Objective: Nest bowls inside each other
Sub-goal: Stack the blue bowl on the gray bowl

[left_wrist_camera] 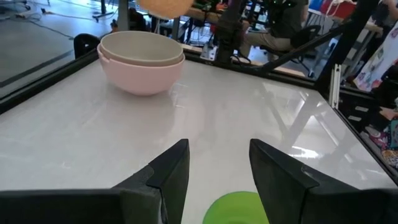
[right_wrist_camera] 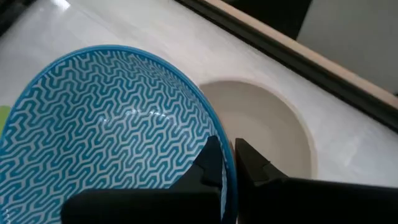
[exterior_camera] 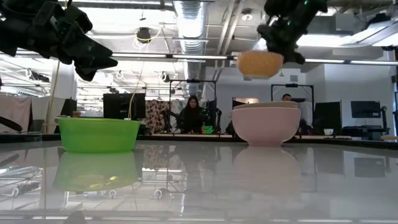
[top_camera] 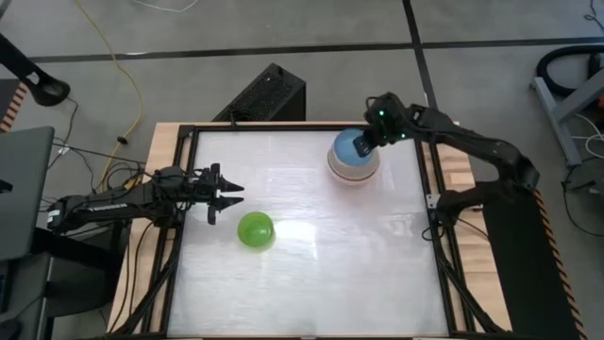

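A small bowl, blue zigzag inside (right_wrist_camera: 112, 124) and tan outside (exterior_camera: 261, 63), hangs in the air with my right gripper (right_wrist_camera: 229, 158) shut on it. Just below it a cream bowl (left_wrist_camera: 142, 45) sits nested in a pink bowl (exterior_camera: 265, 127) at the table's far right (top_camera: 354, 162). A green bowl (top_camera: 255, 229) stands upright on the table left of centre. My left gripper (top_camera: 225, 194) hovers open near the left edge, just left of the green bowl (left_wrist_camera: 236, 208), with nothing between its fingers. My right gripper pinches the blue bowl's rim (right_wrist_camera: 219, 134), one finger (right_wrist_camera: 208, 167) inside the bowl and the other (right_wrist_camera: 254, 167) outside. The fingers slant down from the table's right and far side. The bowl is lifted clear, open side up, above the cream bowl (right_wrist_camera: 267, 124).
A black frame (top_camera: 179, 189) runs around the white tabletop. A wide bare stretch of table lies toward the near edge and between the green bowl and the stack. Beyond the table, people sit at desks in the room (exterior_camera: 191, 112).
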`<state>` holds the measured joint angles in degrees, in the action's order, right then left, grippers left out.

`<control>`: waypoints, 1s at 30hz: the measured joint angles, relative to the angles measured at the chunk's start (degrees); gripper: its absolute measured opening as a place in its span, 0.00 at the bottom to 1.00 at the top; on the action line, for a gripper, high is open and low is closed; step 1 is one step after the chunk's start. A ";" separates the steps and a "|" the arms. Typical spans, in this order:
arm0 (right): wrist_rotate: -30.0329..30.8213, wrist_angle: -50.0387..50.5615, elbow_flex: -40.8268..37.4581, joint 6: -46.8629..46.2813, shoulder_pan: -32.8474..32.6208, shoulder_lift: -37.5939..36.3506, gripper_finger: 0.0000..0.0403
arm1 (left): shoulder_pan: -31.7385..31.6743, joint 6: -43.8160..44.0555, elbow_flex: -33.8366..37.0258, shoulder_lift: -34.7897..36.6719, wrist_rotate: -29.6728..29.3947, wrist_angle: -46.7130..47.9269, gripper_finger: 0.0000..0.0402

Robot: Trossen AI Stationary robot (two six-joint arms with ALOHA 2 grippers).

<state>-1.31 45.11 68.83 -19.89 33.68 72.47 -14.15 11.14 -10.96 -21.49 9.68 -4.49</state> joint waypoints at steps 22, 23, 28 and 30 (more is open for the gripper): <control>-0.21 -0.89 -0.11 -0.24 2.22 7.30 0.05 | 0.12 -8.87 4.85 9.04 -8.51 -3.17 0.39; -0.21 -0.89 -0.08 -0.23 2.00 7.30 0.05 | 0.13 -8.70 5.63 10.59 -8.52 -3.49 0.39; -0.05 -1.18 -0.08 -0.20 1.43 7.32 0.05 | 0.13 -9.82 6.38 18.11 -8.34 -2.89 0.39; -0.05 -1.06 -0.08 -0.20 1.43 7.32 0.05 | 0.13 -10.74 6.49 20.85 -7.31 -0.41 0.39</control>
<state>-1.37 44.06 68.75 -20.09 35.11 79.79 -14.02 0.40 -4.47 -0.64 2.37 -4.90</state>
